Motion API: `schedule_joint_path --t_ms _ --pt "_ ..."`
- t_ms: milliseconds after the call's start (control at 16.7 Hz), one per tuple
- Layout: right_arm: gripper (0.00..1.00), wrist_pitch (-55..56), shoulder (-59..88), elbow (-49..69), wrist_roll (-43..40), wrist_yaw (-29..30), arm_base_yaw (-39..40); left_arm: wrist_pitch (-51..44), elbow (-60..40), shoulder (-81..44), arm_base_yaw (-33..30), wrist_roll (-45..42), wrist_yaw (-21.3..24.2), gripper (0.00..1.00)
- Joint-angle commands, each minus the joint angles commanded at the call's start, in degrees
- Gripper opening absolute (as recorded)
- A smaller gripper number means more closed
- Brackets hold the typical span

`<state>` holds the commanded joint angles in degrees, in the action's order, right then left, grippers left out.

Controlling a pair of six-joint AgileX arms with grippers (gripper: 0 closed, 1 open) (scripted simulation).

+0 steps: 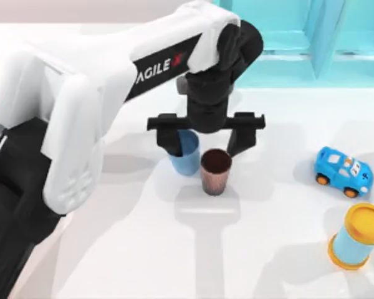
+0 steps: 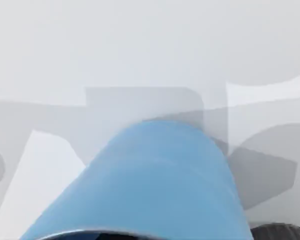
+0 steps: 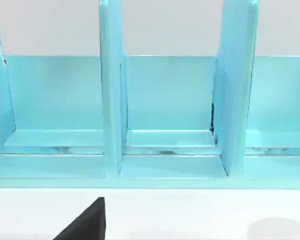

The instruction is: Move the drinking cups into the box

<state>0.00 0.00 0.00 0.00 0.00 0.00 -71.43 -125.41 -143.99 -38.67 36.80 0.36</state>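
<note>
The left pincer is spread wide over the blue cup, beside the brown cup. It is at the grabbing step. Next it should likely squeeze the blue cup and lift.

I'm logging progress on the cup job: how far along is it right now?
Done: nothing; the light blue cup and brown ribbed cup both stand side by side on the white table. In hand: the left gripper is open and spread over the cups, one finger inside the blue one. Left: moving both cups into the box.
</note>
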Motion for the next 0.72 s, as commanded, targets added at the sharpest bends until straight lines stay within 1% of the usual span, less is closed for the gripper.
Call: schedule_joint_path --t_ms 480,540,720 --pt "1.0 0.0 0.0 0.0 0.0 0.0 0.0 0.0 0.0 0.0 0.0 0.0 0.0 0.02" --pt "1.0 0.0 0.0 0.0 0.0 0.0 0.0 0.0 0.0 0.0 0.0 0.0 0.0 0.0" --pt "1.0 0.0 0.0 0.0 0.0 0.0 0.0 0.0 0.0 0.0 0.0 0.0 0.0 0.0"
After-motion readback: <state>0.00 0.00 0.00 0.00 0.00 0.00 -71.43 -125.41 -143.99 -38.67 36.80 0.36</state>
